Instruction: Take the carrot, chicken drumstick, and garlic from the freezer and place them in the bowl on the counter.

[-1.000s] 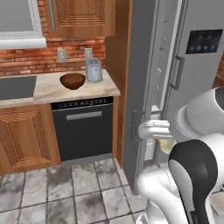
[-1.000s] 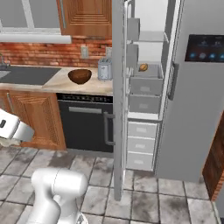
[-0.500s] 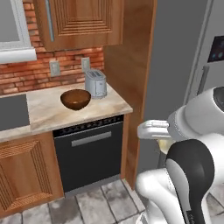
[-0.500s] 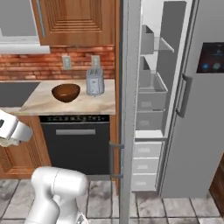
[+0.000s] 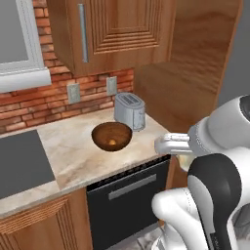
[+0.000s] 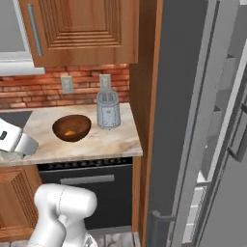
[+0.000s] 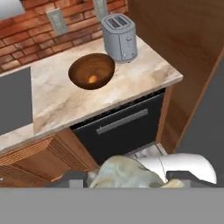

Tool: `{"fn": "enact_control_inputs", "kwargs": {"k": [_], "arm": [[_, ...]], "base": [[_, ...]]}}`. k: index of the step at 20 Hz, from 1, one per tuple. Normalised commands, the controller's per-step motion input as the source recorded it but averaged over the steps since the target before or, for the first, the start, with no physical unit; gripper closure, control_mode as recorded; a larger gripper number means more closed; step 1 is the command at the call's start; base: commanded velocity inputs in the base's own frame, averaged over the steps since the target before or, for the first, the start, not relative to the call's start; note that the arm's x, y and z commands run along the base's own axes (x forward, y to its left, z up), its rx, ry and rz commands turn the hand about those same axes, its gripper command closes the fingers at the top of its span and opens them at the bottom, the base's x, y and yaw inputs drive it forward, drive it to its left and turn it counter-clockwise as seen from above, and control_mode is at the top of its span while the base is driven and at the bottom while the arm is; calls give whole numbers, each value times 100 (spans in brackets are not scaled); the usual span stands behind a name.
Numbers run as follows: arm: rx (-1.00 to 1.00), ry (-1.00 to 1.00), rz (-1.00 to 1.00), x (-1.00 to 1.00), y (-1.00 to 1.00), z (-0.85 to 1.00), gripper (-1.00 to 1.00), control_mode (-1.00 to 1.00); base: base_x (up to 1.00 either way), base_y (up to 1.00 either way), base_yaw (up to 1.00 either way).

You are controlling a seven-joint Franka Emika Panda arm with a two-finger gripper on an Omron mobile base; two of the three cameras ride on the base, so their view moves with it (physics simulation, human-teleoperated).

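Item: garlic [image 7: 124, 173], cream bulb, sitting between the gripper [image 7: 127, 183] fingers, partly parted and clasping it, well short of the bowl [image 7: 92, 71] beside the toaster [image 7: 119, 37]. Risk: releasing early, dropping it floorward.

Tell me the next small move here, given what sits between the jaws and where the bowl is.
Probably carry the hand forward and up over the counter until it is above the bowl. The jaws hold a pale lumpy thing, likely the garlic, above counter height in front of the dishwasher. The bowl already holds something orange.
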Motion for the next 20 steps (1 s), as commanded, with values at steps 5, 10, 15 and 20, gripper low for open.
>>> {"fn": "enact_control_inputs", "kwargs": {"k": [5,10,15,20], "arm": [[0,0,0,0,0,0,100,100],[-4,9,-7,60,-1,-10,100,-100],[-10,15,-8,100,3,-38,100,-100],[-1,7,-2,75,7,-77,100,-100]], "base": [[100,56,-24],[40,-1,-8],[0,0,0],[0,0,0]]}}
